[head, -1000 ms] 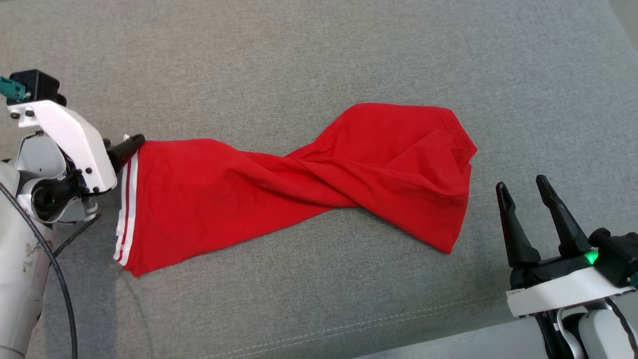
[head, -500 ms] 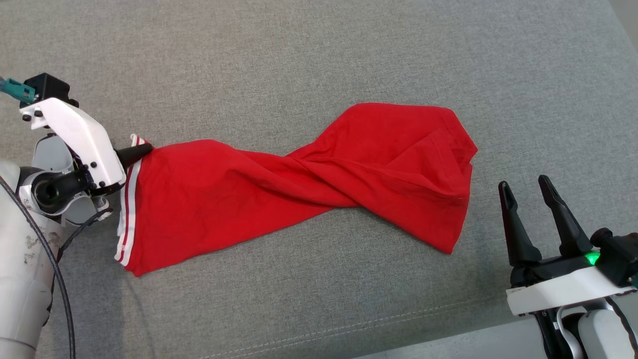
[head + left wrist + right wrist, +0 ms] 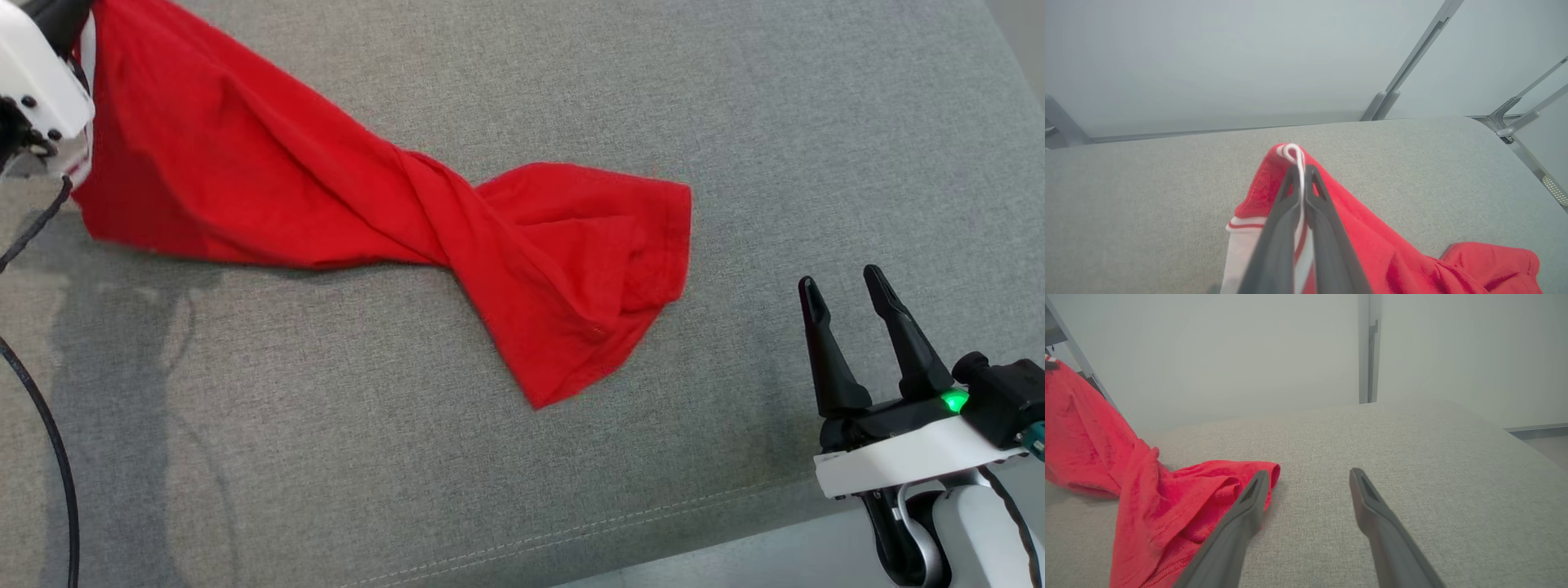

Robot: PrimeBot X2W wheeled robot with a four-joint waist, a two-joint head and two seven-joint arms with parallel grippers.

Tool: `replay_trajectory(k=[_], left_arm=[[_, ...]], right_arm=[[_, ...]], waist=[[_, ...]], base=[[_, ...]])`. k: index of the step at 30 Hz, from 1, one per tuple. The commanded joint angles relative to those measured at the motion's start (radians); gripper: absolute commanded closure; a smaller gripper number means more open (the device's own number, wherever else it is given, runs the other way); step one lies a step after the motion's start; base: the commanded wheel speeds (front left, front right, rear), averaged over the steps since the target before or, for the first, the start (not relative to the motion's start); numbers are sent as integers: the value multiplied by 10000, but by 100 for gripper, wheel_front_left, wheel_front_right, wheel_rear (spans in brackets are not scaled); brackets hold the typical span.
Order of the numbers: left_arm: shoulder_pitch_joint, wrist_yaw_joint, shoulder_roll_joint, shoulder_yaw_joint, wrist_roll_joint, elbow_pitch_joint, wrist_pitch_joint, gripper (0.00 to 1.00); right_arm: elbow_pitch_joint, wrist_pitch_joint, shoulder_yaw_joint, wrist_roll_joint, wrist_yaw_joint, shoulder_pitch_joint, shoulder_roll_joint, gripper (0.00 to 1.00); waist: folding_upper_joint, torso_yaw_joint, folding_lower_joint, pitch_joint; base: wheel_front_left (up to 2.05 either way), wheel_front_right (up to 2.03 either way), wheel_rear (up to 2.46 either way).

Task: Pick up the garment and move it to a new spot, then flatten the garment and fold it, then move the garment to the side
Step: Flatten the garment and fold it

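The red garment (image 3: pixel 343 212) is twisted at its middle. Its left end is lifted off the grey cushion (image 3: pixel 571 82), while its right end lies bunched on the fabric. My left gripper (image 3: pixel 1301 169) is shut on the white-striped hem (image 3: pixel 1241 245), which is pinched between the two fingers and hangs below them. In the head view that gripper (image 3: pixel 65 16) sits at the top left corner. My right gripper (image 3: pixel 841 278) stands open at the lower right, apart from the garment. In the right wrist view the gripper (image 3: pixel 1309 473) holds nothing, and the garment (image 3: pixel 1167 498) lies beside its left finger.
The cushion's stitched front edge (image 3: pixel 653 514) runs along the bottom, with bare floor beyond it at the lower right. A black cable (image 3: pixel 49 433) hangs at the left. Grey frame bars (image 3: pixel 1412 61) rise behind the cushion against a pale wall.
My left gripper has shut on the striped hem and lifted it up to the top left. The garment's lying end has dragged leftward. The right gripper stays open in much the same place.
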Motion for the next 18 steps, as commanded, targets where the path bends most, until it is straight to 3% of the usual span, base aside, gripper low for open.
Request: replay_trajectory(k=[1, 7, 11, 18], left_arm=[[-497, -37, 567, 182, 160, -357, -236, 100], [520, -79, 1149, -699, 133, -1932, -1631, 100], [2778, -60, 1608, -392, -295, -2877, -2851, 100], [6613, 360, 1441, 77, -1140, -3941, -4203, 100]], right_arm=[[-168, -135, 193, 131, 35, -138, -140, 0], [-176, -135, -73, 185, 35, 39, -190, 0], [-199, -135, -245, 142, 35, 326, -233, 0], [-249, -135, -507, 105, 35, 551, -584, 0]], waist=[[0, 4, 0, 0], [0, 206, 0, -35], [0, 469, 0, -158], [0, 1202, 0, -345]], base=[[0, 0, 0], [0, 0, 0], [0, 0, 0], [0, 0, 0]])
